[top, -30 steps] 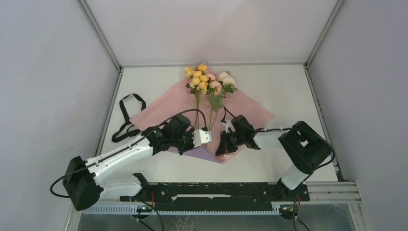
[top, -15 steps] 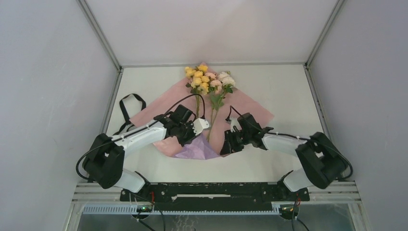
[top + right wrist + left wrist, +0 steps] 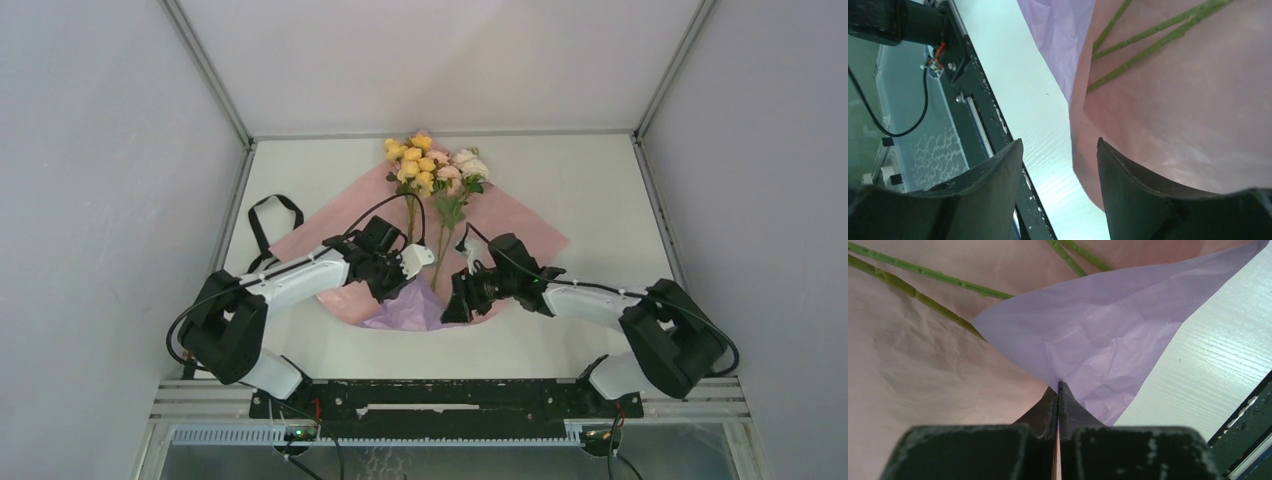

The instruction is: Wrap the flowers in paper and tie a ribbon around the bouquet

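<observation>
Right gripper (image 3: 1060,145) is closing on the paper (image 3: 520,235)'s near edge while the left gripper (image 3: 1058,390) is staying pinched shut on the near corner, flipping its lilac side over the stems of the flowers (image 3: 430,165) lying mid-sheet. Guessing the right arm is helping with the fold. The table (image 3: 520,348) is getting tight along the near edge and roomier far right, and the ribbon (image 3: 262,238) is waiting off left.

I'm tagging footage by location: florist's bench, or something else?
Most likely a robotics lab test cell, not a shop: a white table boxed in by plain grey panels, a left arm and right arm bolted to a rail. The flowers and paper look like props.
</observation>
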Available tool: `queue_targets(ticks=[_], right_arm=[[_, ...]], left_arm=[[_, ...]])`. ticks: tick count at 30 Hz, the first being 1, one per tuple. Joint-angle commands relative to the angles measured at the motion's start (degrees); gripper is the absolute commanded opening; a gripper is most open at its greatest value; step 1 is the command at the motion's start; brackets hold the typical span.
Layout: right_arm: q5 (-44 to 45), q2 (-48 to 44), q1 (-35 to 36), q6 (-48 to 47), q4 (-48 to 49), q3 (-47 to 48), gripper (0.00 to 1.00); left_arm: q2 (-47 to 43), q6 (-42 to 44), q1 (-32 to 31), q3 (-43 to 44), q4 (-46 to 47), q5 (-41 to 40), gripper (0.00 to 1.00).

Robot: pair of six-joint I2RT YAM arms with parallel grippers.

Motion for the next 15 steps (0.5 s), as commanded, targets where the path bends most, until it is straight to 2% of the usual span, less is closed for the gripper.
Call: queue_targets(ticks=[1, 4, 9, 11, 13, 15], right_arm=[[1.3, 4.2, 1.2, -1.1, 5.1, 1.0, 0.64], [1.7, 5.8, 1.1, -0.6, 6.2, 0.2, 0.57], [1.7, 7.1, 0.2, 1.6, 6.1, -0.2, 0.21], [2.0, 8.0, -1.0, 3.2, 5.5, -0.3, 0.13], [2.2, 9.3, -2.2, 4.6, 4.7, -0.4, 0.03], [2.1, 10.4, -2.9, 5.8, 4.7, -0.6, 0.0]], left_arm=[[0.0, -0.9, 0.4, 3.5, 1.0, 1.8, 0.0], [0.1, -0.8, 0.5, 3.6, 1.0, 1.8, 0.0], [1.0, -0.3, 0.7, 4.2, 1.2, 0.0, 0.0], [1.4, 0.0, 1.0, 4.8, 1.1, -1.8, 0.0], [1.4, 0.4, 1.7, 5.3, 0.8, -4.2, 0.08], [0.8, 1.7, 1.9, 4.9, 0.7, -8.0, 0.25]])
